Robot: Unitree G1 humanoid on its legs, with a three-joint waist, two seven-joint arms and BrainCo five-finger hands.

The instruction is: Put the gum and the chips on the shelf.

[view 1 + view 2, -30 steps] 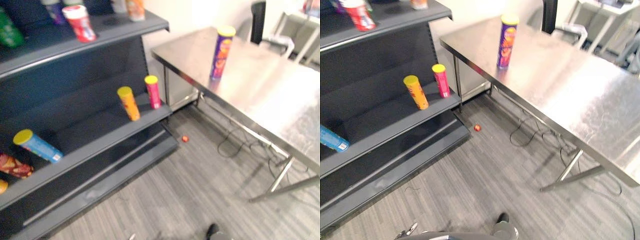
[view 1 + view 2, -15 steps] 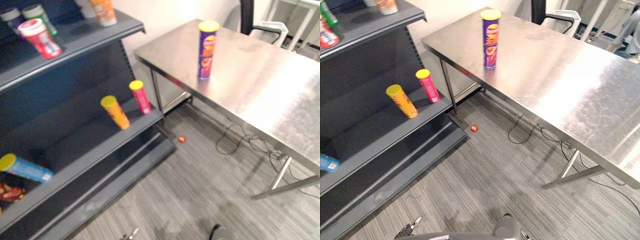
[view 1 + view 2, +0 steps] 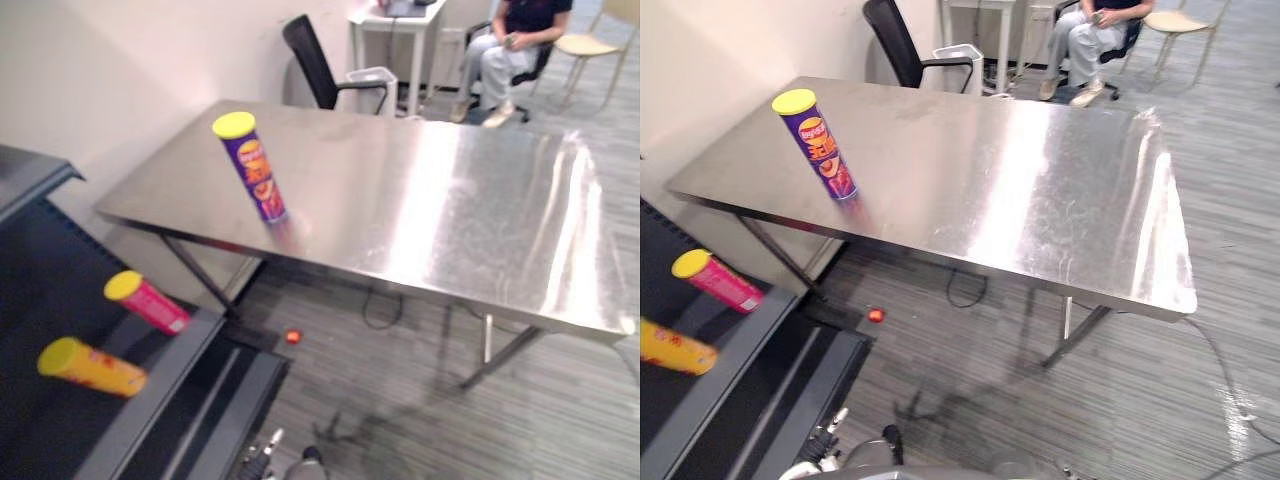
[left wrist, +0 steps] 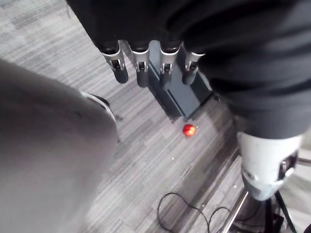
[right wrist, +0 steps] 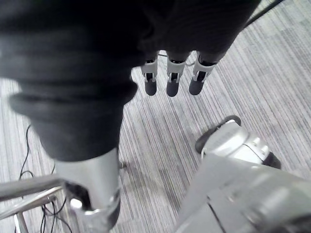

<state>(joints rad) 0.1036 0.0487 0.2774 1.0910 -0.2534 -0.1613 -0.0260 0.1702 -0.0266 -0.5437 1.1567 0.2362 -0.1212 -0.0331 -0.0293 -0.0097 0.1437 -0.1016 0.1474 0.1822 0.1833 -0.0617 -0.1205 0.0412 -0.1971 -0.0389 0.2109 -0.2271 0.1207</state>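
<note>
A purple chips can (image 3: 255, 170) with a yellow lid stands upright on the steel table (image 3: 450, 220), near its left end. The dark shelf unit (image 3: 150, 400) stands at the lower left, with a pink can (image 3: 148, 302) and an orange can (image 3: 92, 367) standing on one of its boards. My left hand (image 4: 141, 68) hangs over the grey floor by the shelf's base, fingers straight, holding nothing. Low over the floor, my right hand (image 5: 172, 80) has relaxed, empty fingers.
A small red ball (image 3: 293, 337) lies on the floor between the shelf and the table legs. Behind the table are a black chair (image 3: 315, 60), a white bin (image 3: 370, 78) and a seated person (image 3: 510, 40). Cables trail under the table.
The camera has swung right: the shelf has slid to the left edge and the table now takes up the middle. The cans and the chips can have not moved.
</note>
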